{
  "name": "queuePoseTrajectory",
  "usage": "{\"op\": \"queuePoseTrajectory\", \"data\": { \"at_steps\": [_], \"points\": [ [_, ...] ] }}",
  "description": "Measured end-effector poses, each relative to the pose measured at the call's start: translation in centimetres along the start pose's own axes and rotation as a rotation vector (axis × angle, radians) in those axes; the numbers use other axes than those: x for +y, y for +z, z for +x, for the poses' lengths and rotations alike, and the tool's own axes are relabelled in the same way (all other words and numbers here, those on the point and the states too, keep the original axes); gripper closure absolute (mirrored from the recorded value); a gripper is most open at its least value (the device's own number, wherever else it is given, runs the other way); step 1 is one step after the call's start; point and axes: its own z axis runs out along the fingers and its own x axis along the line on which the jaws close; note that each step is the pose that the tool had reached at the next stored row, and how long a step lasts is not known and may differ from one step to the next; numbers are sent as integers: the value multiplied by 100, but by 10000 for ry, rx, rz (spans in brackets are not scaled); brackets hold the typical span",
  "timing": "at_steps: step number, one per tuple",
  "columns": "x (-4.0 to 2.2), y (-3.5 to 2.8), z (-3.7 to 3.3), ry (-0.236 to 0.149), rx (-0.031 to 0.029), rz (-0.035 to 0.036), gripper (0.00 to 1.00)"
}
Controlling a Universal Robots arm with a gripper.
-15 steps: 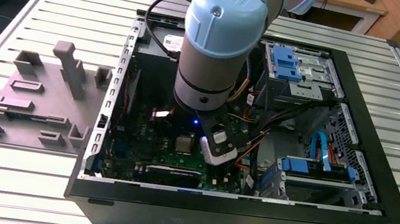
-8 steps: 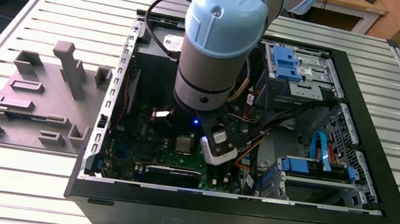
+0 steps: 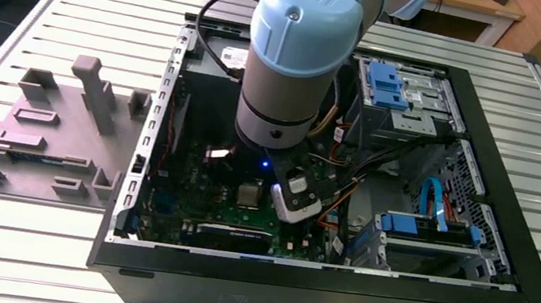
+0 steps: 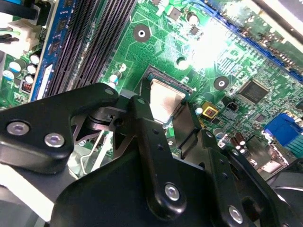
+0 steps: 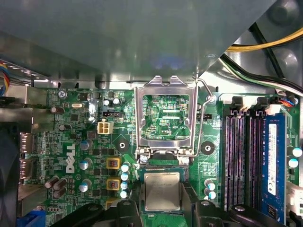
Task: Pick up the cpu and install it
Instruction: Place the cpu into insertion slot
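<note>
The cpu (image 5: 162, 190), a small square chip with a pale metal top, sits low at the socket of the green motherboard (image 5: 75, 142), just below the hinged metal frame (image 5: 164, 118), which stands open. My gripper (image 5: 162, 210) is over it, with a black finger (image 4: 142, 123) against each of two opposite sides of the cpu (image 4: 165, 98). In the exterior view the arm reaches down into the open computer case, and the gripper (image 3: 291, 195) is down at the motherboard (image 3: 231, 202).
Memory slots (image 5: 246, 161) and a blue module lie beside the socket. Capacitors (image 5: 124, 179) stand close on its other side. Yellow and black cables (image 5: 265, 52) run nearby. The case walls (image 3: 315, 283) enclose the arm. A grey fixture plate (image 3: 54, 131) lies at the exterior view's left.
</note>
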Motion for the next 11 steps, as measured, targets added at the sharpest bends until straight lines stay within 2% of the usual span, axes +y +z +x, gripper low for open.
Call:
{"op": "queuePoseTrajectory", "data": {
  "at_steps": [5, 11],
  "points": [
    [-1, 9, -17, -272, 11, 4, 54],
    [-2, 26, -18, -289, 12, 6, 54]
  ]
}}
